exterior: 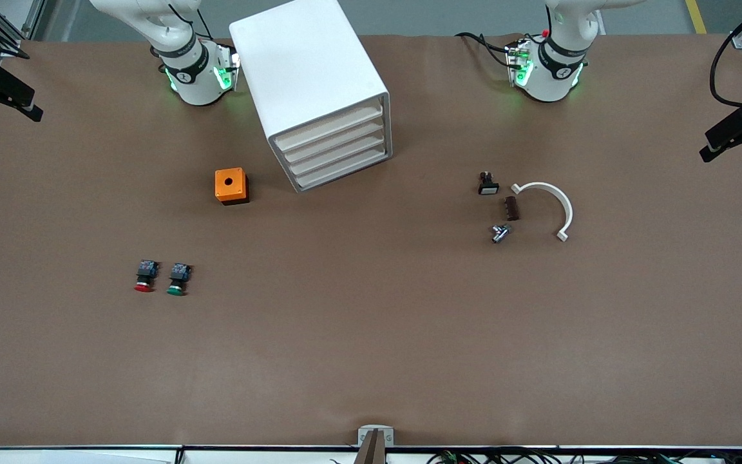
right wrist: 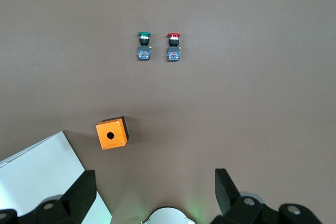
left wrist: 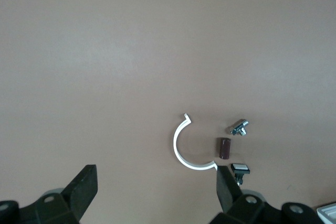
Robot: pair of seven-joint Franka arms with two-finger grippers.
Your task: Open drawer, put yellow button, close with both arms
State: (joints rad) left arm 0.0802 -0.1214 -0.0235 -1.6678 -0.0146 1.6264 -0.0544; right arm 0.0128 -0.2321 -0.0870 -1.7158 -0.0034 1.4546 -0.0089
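Note:
The white cabinet (exterior: 310,64) stands near the right arm's base (exterior: 194,71). Its uppermost drawer (exterior: 329,125) is shut, as are the three below it. The yellow button is not in view. My left gripper (left wrist: 156,190) is open and empty, high over the bare table beside a white half-ring clamp (left wrist: 181,148). My right gripper (right wrist: 155,192) is open and empty, high over its own base, with the cabinet (right wrist: 37,171) at one side. Both grippers show in the front view; so do the arms' bases, the left one (exterior: 551,64) at its end.
An orange box with a hole (exterior: 231,185) sits beside the cabinet. A red-capped button (exterior: 144,276) and a green-capped button (exterior: 178,279) lie nearer the front camera. The clamp (exterior: 548,203), a brown cylinder (exterior: 511,208), a metal part (exterior: 500,232) and a small black switch (exterior: 487,184) lie toward the left arm's end.

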